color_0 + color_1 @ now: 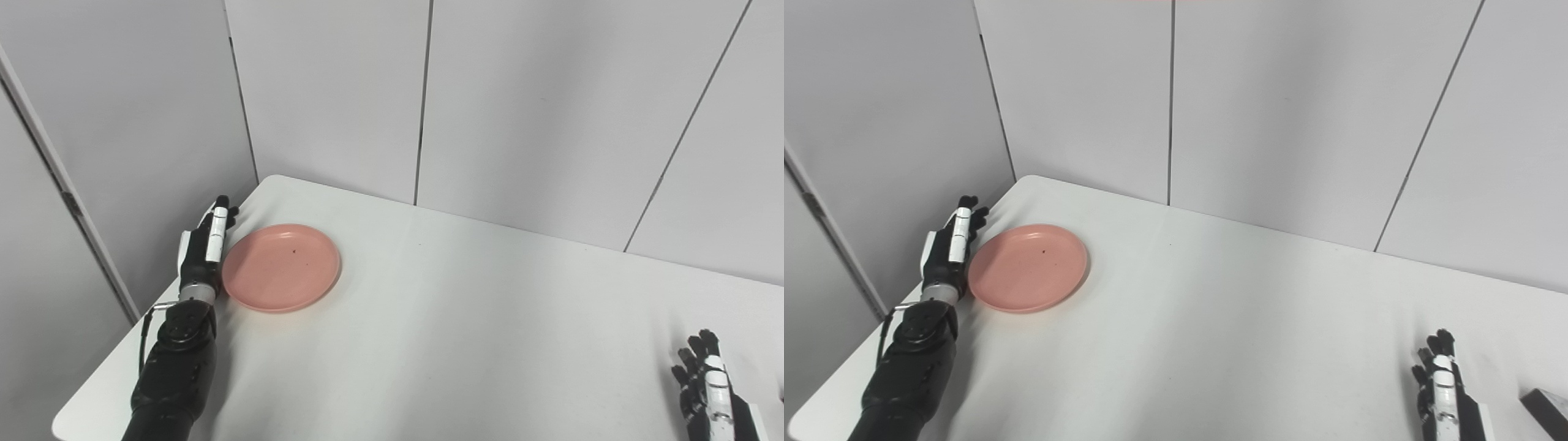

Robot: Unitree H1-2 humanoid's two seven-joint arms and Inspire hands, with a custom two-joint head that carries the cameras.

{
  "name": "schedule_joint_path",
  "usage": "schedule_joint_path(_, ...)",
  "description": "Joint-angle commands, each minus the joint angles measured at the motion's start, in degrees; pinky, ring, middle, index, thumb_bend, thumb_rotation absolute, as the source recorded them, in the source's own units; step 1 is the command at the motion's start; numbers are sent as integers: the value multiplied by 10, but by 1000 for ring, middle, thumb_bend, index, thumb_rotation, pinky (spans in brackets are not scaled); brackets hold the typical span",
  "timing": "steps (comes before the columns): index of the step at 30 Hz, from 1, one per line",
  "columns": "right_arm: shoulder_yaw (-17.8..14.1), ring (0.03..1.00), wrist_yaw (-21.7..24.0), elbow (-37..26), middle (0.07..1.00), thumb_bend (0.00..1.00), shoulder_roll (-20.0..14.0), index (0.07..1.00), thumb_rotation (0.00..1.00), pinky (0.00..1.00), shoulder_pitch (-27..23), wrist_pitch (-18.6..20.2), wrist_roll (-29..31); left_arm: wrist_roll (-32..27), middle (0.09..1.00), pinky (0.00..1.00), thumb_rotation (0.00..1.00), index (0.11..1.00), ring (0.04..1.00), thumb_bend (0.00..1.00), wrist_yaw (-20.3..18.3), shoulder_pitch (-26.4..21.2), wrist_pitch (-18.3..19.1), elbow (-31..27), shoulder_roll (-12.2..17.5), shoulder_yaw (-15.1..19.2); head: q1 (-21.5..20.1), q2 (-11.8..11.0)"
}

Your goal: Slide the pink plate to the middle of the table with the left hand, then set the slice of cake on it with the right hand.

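Note:
The pink plate (280, 267) lies flat near the table's far left corner, with nothing on it but a tiny dark speck. My left hand (205, 246) stands edge-on against the plate's left rim, fingers straight and apart, holding nothing. My right hand (1440, 383) rests low at the table's front right, fingers spread and pointing forward, holding nothing. A dark block with a pale top (1548, 409), perhaps the cake slice, shows only at the bottom right corner of the right eye view, just right of that hand.
The white table (465, 318) stretches wide between the plate and my right hand. Grey wall panels (331, 92) close in the back and left. The table's rounded left edge runs just beside my left forearm (174, 373).

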Motion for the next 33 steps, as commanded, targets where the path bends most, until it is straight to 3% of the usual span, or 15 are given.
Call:
schedule_joint_path(1,-1,1000,3,-19,1000,324,-5,1000,962,1000,-12,-2,-1,-19,856,935,1000,855,890,878,-37,-14,20,-4,-13,-14,0,0)
schedule_joint_path(8,-1,1000,2,-20,1000,343,-4,1000,938,1000,-14,-1,-1,-56,842,873,1000,844,863,890,-59,-27,10,23,-27,-15,-1,1)
schedule_joint_path(15,-1,1000,1,-18,1000,342,-3,1000,958,1000,-15,-2,-3,-110,822,821,1000,826,838,903,-112,-41,0,61,-36,-5,-4,3)
schedule_joint_path(33,0,1000,-5,-29,1000,350,4,1000,935,1000,-12,4,-5,-136,824,840,1000,816,844,915,-188,-52,23,71,-59,-15,-28,10)
